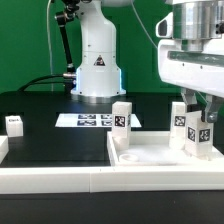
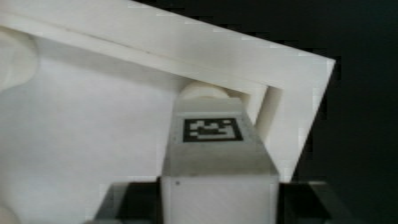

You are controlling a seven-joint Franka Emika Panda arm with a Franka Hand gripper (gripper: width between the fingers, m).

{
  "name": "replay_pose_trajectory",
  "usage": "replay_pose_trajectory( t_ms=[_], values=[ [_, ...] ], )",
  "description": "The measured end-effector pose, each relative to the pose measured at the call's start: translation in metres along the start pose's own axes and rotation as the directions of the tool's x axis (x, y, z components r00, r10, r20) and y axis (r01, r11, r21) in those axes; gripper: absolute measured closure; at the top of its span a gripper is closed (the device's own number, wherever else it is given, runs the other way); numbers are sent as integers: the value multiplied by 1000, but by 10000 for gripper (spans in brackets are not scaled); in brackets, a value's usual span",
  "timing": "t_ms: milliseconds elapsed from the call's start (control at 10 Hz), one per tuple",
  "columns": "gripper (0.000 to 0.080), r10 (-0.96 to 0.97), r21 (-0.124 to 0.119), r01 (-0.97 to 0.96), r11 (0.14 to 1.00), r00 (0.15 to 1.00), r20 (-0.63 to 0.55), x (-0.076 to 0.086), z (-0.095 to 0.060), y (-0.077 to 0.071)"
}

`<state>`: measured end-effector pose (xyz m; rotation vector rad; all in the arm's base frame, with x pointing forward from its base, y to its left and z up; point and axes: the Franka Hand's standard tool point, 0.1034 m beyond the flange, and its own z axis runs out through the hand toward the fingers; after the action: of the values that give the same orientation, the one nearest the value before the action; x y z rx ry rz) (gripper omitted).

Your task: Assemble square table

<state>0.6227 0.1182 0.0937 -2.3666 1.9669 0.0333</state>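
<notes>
Hand (image 1: 203, 112): mine, clamped on a leg (image 2: 214, 145).
Leg: I held it upright at a corner of the tabletop (image 1: 150, 160).
Other leg (image 1: 121, 115): stood upright on the tabletop.

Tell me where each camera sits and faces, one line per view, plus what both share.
Exterior view: off the arm, low near table height, facing across the table top toward the robot base; wrist and jaws show at the exterior view's right.
Wrist view: on the wrist, looking along the jaws at the gripped leg by the table top's corner; only jaws show.
Shared: that leg and the table top.
</notes>
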Motion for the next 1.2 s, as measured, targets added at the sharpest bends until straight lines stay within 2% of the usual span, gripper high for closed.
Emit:
replay_pose_trajectory(
  t_ms=[700, 900, 1000, 1100, 1200],
  values=[
    [509, 349, 7, -350, 937, 937, 12, -5, 1, -2],
    [500, 335, 8, -335, 942, 942, 12, -5, 1, -2],
    [330, 314, 8, -314, 949, 949, 12, -5, 1, -2],
    [198, 280, 9, -280, 960, 960, 12, -5, 1, -2],
    [198, 260, 8, -260, 966, 966, 11, -5, 2, -2]
  ],
)
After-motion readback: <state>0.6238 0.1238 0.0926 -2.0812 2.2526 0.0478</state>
